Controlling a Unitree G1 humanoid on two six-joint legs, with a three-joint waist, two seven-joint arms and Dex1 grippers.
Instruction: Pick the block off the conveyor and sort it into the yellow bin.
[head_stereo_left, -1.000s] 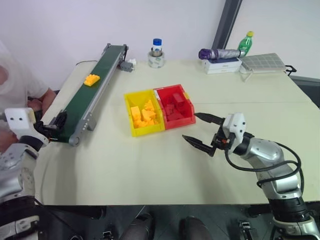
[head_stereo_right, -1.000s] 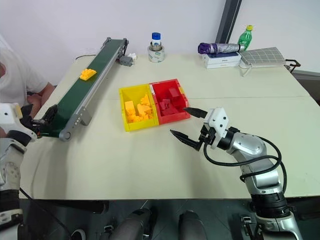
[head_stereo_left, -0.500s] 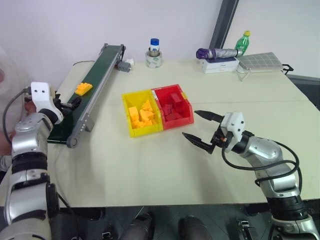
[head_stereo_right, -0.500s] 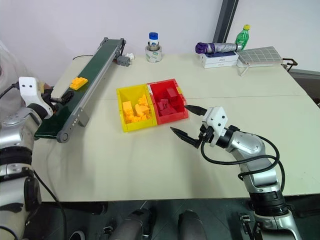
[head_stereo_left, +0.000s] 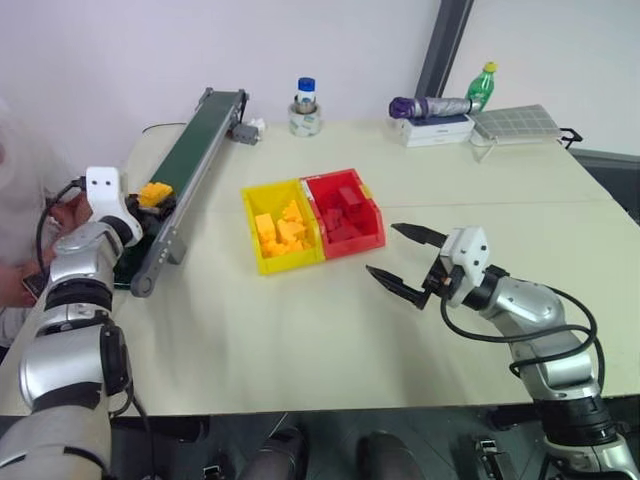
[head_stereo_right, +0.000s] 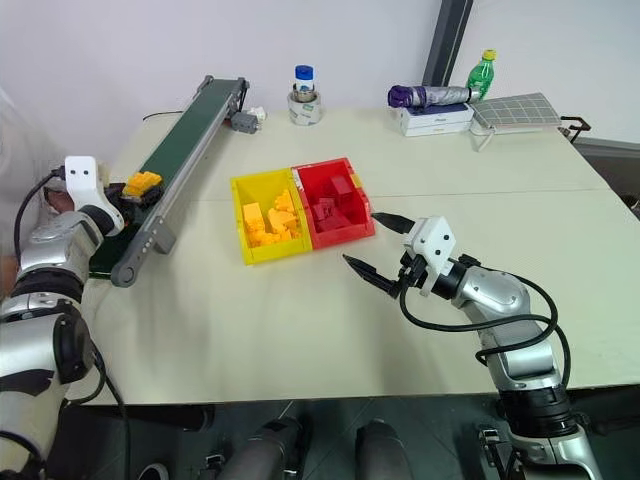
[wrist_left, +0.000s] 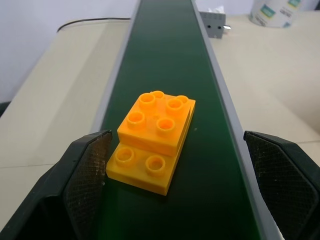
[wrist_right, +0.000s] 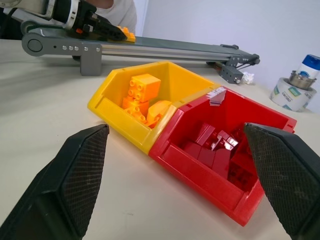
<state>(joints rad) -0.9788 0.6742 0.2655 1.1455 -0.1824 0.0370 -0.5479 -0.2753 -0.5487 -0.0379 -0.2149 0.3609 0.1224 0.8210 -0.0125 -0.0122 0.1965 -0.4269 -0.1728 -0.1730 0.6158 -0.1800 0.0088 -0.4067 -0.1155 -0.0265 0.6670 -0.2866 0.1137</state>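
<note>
Left gripper (wrist_left: 172, 165) reaches level along the conveyor (wrist_left: 170, 60), fingers spread wide either side of the block (wrist_left: 152, 141), which lies on the belt ungripped. Right gripper (head_stereo_left: 405, 262) hovers open, empty, right of the yellow bin (head_stereo_left: 262, 250).

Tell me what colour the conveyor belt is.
Dark green; the conveyor belt shows best in the left wrist view.

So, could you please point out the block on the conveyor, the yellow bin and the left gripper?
block (wrist_left: 152, 141): left wrist view, on its studded top.
yellow bin (head_stereo_right: 242, 191): right eye view, on its left rim.
left gripper (wrist_left: 177, 165): left wrist view, midway between its open fingertips.
</note>
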